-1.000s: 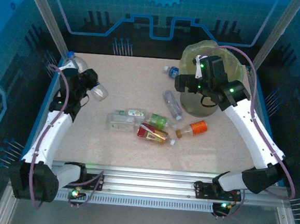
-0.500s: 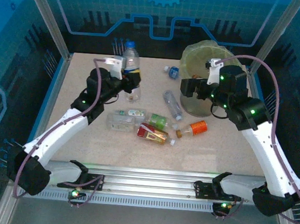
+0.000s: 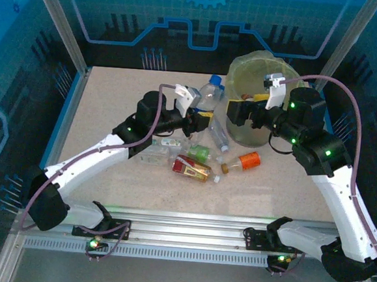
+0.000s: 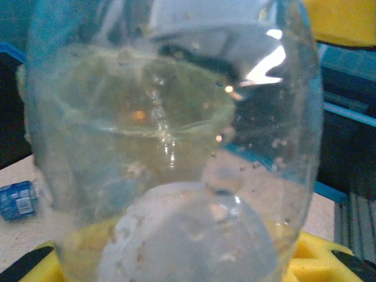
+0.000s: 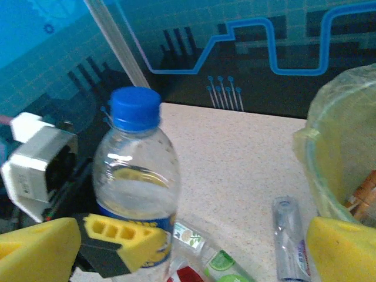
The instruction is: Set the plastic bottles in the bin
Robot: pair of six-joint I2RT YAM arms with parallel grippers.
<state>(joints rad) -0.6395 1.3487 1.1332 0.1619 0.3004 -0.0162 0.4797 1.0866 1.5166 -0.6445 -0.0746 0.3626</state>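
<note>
A clear bottle [image 3: 207, 98] with a blue cap is held upright above the middle of the worktop [image 3: 114, 86], just left of the bin [image 3: 242, 133] in the upper right of the top view. The left gripper [image 3: 201, 116] is closed on its lower body, across the label band. The right gripper [image 3: 238, 112] is beside the bin wall, its yellow fingers [image 5: 35, 247] spread wide and holding nothing.

The bottle is judged light, thin-walled and easily dented, smooth and likely slippery. A hold low on the labelled waist is judged firmest.

Its band is seen as blue and yellow, but no writing can be read. A green-and-white label [image 5: 207, 254] with a leaf-like mark is seen on a lying bottle, also unreadable. The remaining bottles [image 3: 190, 164] lie at the centre of the worktop.
</note>
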